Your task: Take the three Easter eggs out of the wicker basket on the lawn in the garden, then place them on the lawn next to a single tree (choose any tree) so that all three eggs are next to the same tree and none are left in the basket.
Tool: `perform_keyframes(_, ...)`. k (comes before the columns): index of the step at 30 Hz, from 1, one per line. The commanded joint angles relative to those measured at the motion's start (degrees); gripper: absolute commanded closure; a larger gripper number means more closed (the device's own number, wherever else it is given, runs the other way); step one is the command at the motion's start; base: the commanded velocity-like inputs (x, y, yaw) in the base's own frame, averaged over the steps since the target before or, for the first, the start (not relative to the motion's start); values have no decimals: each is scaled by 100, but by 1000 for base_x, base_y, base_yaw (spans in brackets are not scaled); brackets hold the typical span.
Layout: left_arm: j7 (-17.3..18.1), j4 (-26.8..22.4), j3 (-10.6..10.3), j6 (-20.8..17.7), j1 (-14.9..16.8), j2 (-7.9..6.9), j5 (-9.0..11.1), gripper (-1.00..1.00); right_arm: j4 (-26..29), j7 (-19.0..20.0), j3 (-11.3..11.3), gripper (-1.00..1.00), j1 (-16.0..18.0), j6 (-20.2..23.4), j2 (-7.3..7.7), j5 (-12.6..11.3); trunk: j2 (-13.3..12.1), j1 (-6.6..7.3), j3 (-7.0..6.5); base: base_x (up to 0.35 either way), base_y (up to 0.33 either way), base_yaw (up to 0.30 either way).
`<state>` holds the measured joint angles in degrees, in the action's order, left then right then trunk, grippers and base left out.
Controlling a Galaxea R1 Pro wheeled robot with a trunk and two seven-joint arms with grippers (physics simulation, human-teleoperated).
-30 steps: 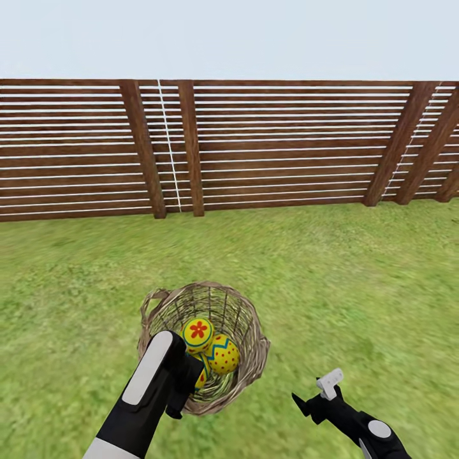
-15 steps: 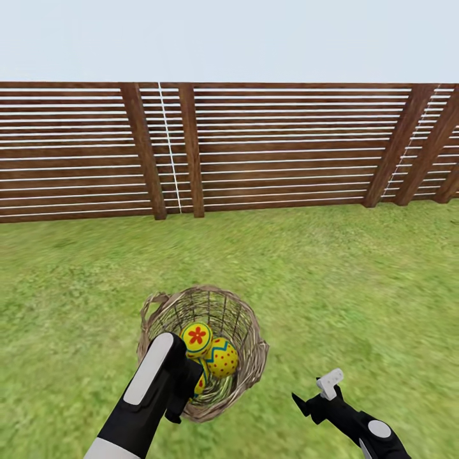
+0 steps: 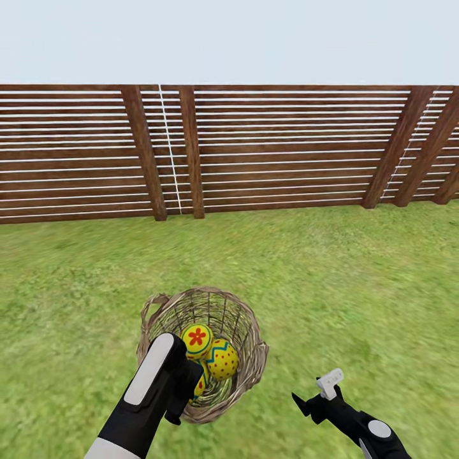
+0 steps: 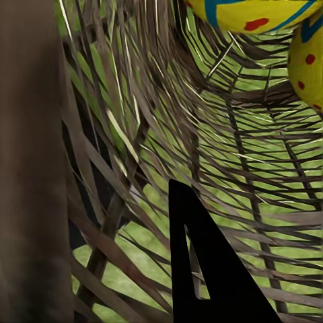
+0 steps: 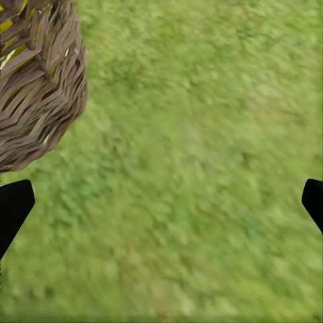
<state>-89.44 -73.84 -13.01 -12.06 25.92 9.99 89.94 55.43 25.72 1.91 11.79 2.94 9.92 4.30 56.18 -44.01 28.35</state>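
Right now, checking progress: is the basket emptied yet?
No. Eggs still sit inside the wicker basket; two show clearly, a third partly hidden.

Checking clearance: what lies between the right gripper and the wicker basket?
Only bare lawn. In the head view the right gripper hangs apart from the wicker basket; the right wrist view shows grass between them.

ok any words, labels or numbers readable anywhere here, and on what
None: no words, labels, brands or numbers show in these views.
Easter eggs: painted pattern only, a red flower, blue zigzags and red dots, no lettering.
Wicker basket, wooden fence and both arms: no markings that read as text.
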Motion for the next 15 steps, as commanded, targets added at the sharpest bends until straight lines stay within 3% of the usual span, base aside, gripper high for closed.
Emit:
perform_keyframes(1, -22, -2, 0, -86, 6, 1, 15, 100, 12, 12, 3, -100, 4, 23, 2, 45, -37, 22, -13, 0, 0, 0)
perform_keyframes(15, -12, -7, 0, -91, 4, 1, 15, 100, 21, 21, 3, -100, 1, 22, 8, 27, -559, 308, -246, 0, 0, 12)
